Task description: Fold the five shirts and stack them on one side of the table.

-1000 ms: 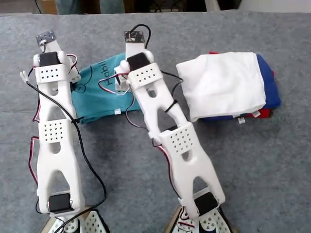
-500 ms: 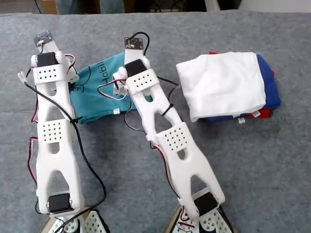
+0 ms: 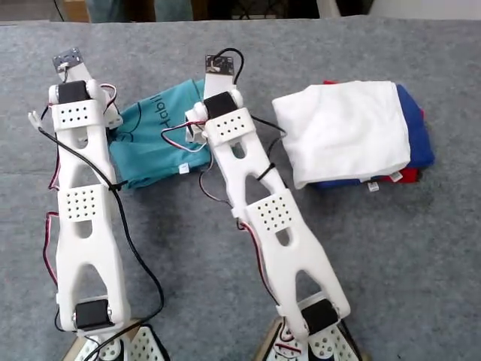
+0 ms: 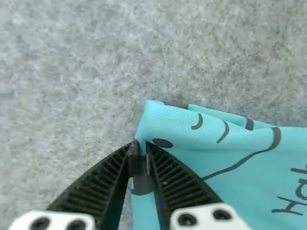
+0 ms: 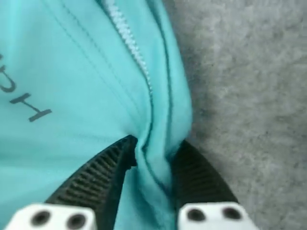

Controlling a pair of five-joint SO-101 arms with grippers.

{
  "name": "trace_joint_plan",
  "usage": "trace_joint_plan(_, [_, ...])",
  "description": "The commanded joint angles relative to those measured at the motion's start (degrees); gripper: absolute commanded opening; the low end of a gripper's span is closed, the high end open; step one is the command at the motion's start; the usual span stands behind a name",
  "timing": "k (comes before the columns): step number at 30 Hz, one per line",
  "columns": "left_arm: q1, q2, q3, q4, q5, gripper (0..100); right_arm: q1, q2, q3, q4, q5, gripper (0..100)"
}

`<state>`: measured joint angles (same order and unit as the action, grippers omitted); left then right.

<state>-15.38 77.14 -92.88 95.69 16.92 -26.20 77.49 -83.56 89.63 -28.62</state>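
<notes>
I've got the left end effector [image 4: 137, 159] clamped on a corner of the teal shirt [image 3: 143, 162], right end effector [image 5: 153, 158] pinching its far edge. It lies folded on the desk [image 3: 391, 256] near the stack [image 3: 342, 128]. Next I'd let go with the left end effector.

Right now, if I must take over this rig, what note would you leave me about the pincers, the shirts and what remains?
Left pincer: shut on a corner of the teal shirt.
Right pincer: shut on a bunched edge of the same shirt.
The teal shirt lies on the table, between the two arms.
Done: a stack on the robot's right, with the white shirt on top and edges of a blue shirt and a red shirt beneath. The full count cannot be seen.
Left: finish the teal shirt, then place it on that stack.
</notes>
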Motion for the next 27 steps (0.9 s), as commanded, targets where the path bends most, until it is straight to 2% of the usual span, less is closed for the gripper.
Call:
trace_joint_plan(1, [-0.5, -0.6, -2.8, 0.0, 0.1, 5, -0.3, -2.1, -0.7, 0.4, 0.5, 2.3])
trace_joint_plan(9, [-0.5, -11.5, -2.4, 1.8, -0.3, 6, 1.1, -4.9, -0.7, 1.6, 0.1, 2.1])
trace_joint_plan(16, [-3.1, -18.3, -2.1, 5.3, 0.4, 22, 4.5, -4.4, -0.3, 4.0, 0.5, 2.1])
trace_joint_plan(18, [-3.1, -20.0, 0.9, 5.2, 4.0, 25, 5.5, -3.4, -0.5, 4.1, 0.5, 2.1])
trace_joint_plan(21, [-1.3, -21.2, 6.2, 5.1, 7.4, 28, 5.8, -2.3, -0.7, 4.3, 0.1, 2.1])
trace_joint_plan(27, [1.5, -18.8, 11.4, 2.8, 7.4, 29, 6.0, -2.0, -0.4, 3.9, 0.5, 2.1])
